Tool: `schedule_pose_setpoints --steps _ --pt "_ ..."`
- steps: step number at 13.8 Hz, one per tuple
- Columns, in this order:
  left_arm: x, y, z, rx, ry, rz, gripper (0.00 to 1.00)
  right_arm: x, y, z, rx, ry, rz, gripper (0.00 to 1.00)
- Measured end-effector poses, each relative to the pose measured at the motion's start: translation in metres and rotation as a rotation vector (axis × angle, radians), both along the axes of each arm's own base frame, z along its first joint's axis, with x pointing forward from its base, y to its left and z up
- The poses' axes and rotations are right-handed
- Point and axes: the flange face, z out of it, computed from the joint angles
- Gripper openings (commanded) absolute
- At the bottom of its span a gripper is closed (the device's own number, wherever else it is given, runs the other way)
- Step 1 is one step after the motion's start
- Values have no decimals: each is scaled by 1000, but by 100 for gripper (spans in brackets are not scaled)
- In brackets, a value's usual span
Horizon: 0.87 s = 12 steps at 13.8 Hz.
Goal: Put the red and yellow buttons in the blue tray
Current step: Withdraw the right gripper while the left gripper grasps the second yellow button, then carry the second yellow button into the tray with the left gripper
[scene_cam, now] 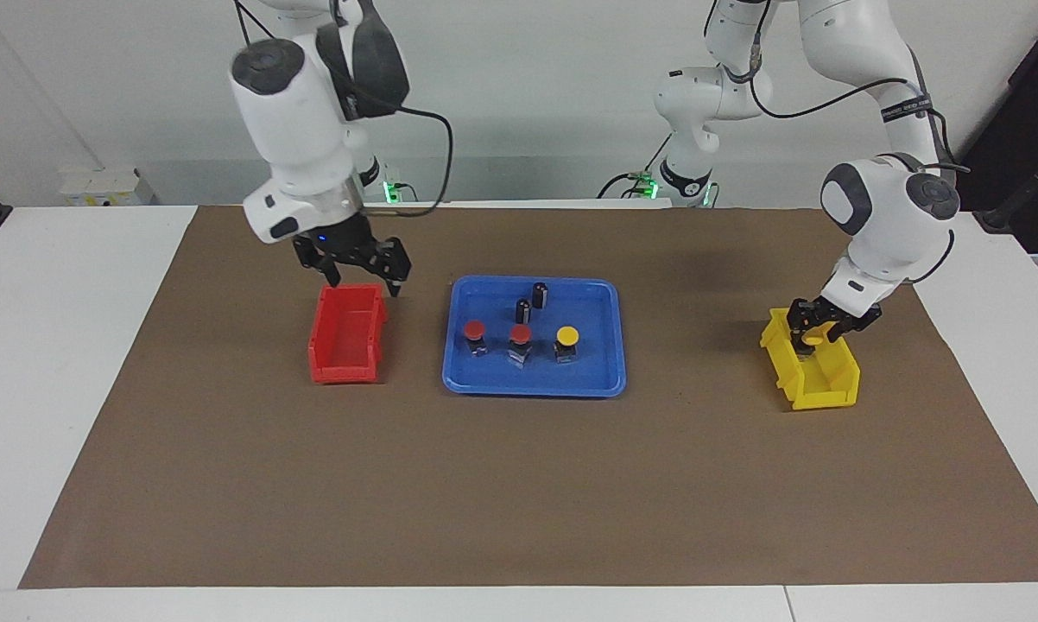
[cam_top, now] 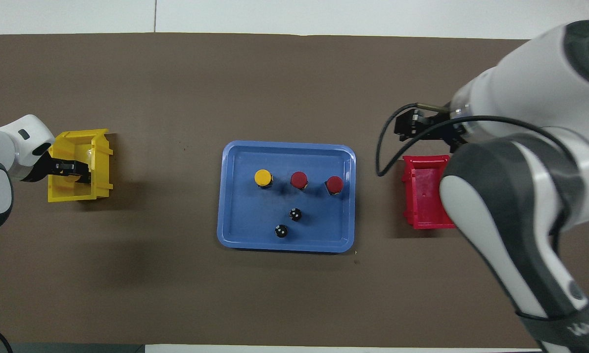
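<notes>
Glossy plastic blue tray (scene_cam: 610, 298); matt brown paper-like table cover (scene_cam: 519, 492).

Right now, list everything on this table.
blue tray: one, blue, mid-mat
red buttons: two, red caps, in the tray
tray yellow button: one, yellow cap, beside them
dark cylinders: two, black, in the tray, nearer the robots
red bin: one, red, right arm's end
yellow bin: one, yellow, left arm's end
bin yellow button: one, yellow cap, in the yellow bin
brown mat: one, on the white table
right gripper: open, over the red bin
left gripper: at the bin yellow button
</notes>
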Motion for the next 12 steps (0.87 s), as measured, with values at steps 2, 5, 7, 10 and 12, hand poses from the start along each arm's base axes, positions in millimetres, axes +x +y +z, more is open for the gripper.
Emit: schedule_pose_setpoints --steps 2,5,7,10,12 --pt "0 2 0 0 -4 4 17 -15 -51 24 -4 30 19 100" --pt "0 2 0 0 -5 4 2 -38 -119 53 -11 67 76 100" --pt "4 1 11 -1 7 1 2 -46 -153 70 -39 67 136 100" --pt "19 -29 76 60 64 -58 2 -52 -188 84 -110 60 221 100" --pt "18 -92 122 117 58 -14 2 -51 -188 86 -118 47 236 100"
